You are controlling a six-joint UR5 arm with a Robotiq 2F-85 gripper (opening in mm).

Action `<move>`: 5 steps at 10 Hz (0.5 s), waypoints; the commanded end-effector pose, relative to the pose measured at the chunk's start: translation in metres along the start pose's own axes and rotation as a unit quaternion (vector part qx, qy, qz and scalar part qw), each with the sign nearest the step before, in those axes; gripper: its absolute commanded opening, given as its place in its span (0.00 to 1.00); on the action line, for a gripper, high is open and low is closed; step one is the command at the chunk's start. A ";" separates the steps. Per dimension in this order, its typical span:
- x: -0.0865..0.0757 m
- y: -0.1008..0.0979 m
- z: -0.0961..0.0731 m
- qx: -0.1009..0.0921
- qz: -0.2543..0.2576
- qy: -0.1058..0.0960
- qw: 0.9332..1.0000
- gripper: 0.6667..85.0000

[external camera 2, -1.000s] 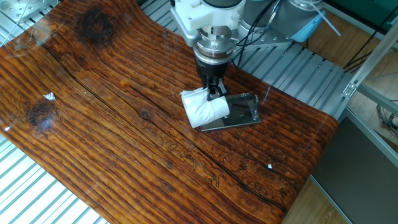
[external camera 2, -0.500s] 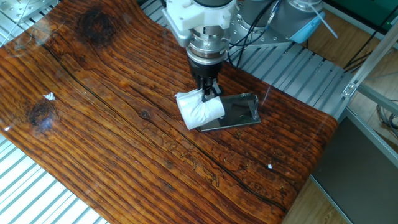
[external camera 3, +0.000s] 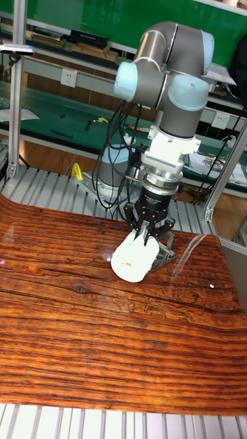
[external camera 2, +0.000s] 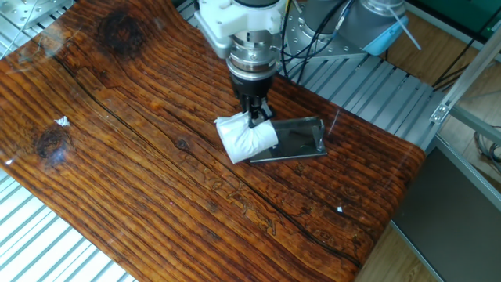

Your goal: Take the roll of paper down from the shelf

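Observation:
The roll of paper (external camera 2: pixel 244 138) (external camera 3: pixel 133 258) is a small white crumpled cylinder with a hollow end. My gripper (external camera 2: pixel 257 118) (external camera 3: pixel 147 238) is shut on it from above, its dark fingers pinching the roll's upper edge. The roll hangs over the left end of the shelf (external camera 2: pixel 297 139), a shiny grey metal plate with raised edges lying on the wooden tabletop. In the tall fixed view the roll appears lifted a little off the wood, and only a corner of the shelf (external camera 3: pixel 167 256) shows behind it.
The wooden tabletop (external camera 2: pixel 141 157) stretches to the left and front of the shelf. A grey ribbed metal surface (external camera 2: pixel 376 86) lies behind the table. Cables hang from the arm (external camera 3: pixel 113 171). A small white scrap (external camera 2: pixel 63 121) lies at the far left.
My gripper has moved left with the roll of paper in it, dragging the roll off the left end of the shelf. The shelf has stayed put.

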State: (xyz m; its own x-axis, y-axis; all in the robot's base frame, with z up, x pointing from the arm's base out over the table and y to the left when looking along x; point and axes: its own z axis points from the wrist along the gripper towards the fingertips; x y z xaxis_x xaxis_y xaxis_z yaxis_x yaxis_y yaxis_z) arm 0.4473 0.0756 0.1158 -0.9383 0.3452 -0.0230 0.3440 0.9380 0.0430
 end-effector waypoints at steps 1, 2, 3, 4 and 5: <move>-0.007 -0.002 -0.005 -0.009 -0.013 0.004 1.000 0.00; -0.007 -0.003 -0.005 -0.009 -0.018 0.004 1.000 0.00; -0.008 -0.004 -0.006 -0.010 -0.022 0.004 1.000 0.00; -0.008 -0.004 -0.007 -0.009 -0.026 0.005 1.000 0.00; -0.009 -0.003 -0.006 -0.011 -0.026 0.003 1.000 0.00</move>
State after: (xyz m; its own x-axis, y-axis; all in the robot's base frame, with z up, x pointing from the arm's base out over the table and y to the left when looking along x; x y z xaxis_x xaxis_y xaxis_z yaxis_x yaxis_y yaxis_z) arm 0.4518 0.0685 0.1196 -0.9520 0.3055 -0.0198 0.3043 0.9513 0.0485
